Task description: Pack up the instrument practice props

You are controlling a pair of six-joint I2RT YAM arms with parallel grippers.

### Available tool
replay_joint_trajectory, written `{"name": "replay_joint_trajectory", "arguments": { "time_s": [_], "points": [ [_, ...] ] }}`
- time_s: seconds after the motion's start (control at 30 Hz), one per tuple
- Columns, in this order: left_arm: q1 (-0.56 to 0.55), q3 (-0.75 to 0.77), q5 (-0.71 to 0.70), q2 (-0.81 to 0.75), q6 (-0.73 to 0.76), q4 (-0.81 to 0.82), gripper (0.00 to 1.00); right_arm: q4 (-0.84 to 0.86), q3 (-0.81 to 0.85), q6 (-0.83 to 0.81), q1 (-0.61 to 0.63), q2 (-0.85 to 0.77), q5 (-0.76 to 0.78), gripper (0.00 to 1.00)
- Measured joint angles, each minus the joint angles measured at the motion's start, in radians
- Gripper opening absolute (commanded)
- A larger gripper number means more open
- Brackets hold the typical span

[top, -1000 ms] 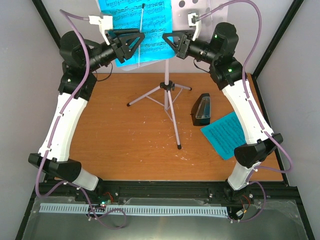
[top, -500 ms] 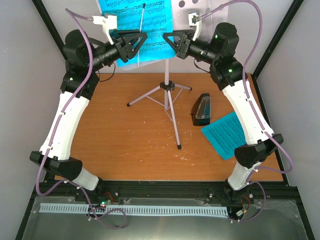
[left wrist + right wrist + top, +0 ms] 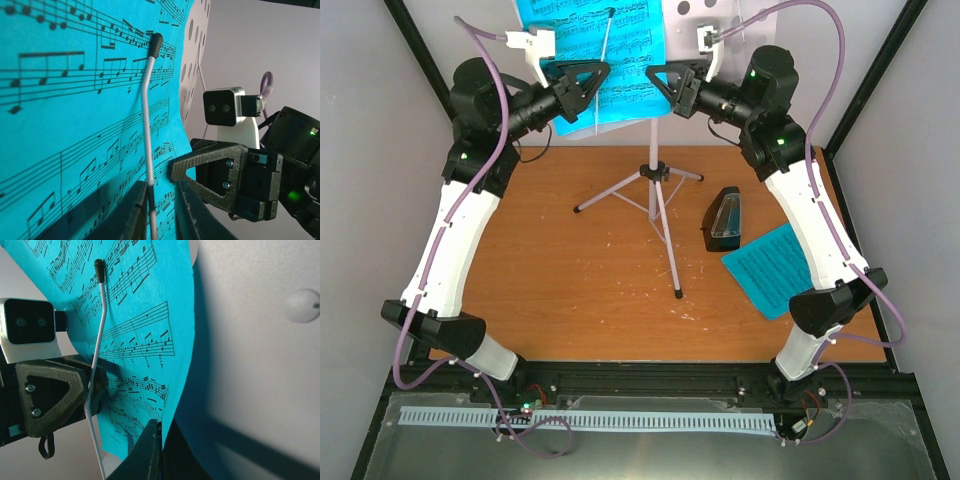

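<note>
We judge the packing to be at its very start, with the first prop only now being freed. The stand (image 3: 655, 175) is up on its 3 spread legs at the back of the desk (image 3: 570, 270). A cyan page (image 3: 585, 30) lies against its perforated panel, pinned there by a thin white wire (image 3: 145, 125).

Both arms reach up to that page. The right claw (image 3: 159, 437) is clenched, and the page's right edge runs straight into the seam between its fingers, so we take it to be pinching the paper. The left claw (image 3: 161, 197) has its 2 fingers close on either side of the wire, low on the page. A slit of gap shows there, and we cannot tell whether they grip the wire, the paper or nothing.

The rest looks untouched. The metronome (image 3: 724, 220) sits on the desk right of the stand's legs, with a 2nd page (image 3: 775, 268) lying flat just beside it, partly under the right arm.

What is left is nearly everything (as we read it):
- slip the page out from behind the wire
- gather both pages and the metronome
- fold the stand

No case or box shows in any view, so we cannot say where the props should go.
</note>
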Motion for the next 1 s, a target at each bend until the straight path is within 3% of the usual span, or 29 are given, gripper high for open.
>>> {"name": "replay_joint_trajectory", "arguments": {
  "time_s": [0.13,1.0],
  "points": [
    [0.000,0.000,-0.005,0.003,0.005,-0.001,0.01,0.000,-0.006,-0.007,0.000,-0.005,0.004,0.03],
    [0.004,-0.091,0.104,-0.013,0.029,0.173,0.00,-0.006,-0.228,-0.084,0.001,-0.243,0.354,0.03]
  ]
}}
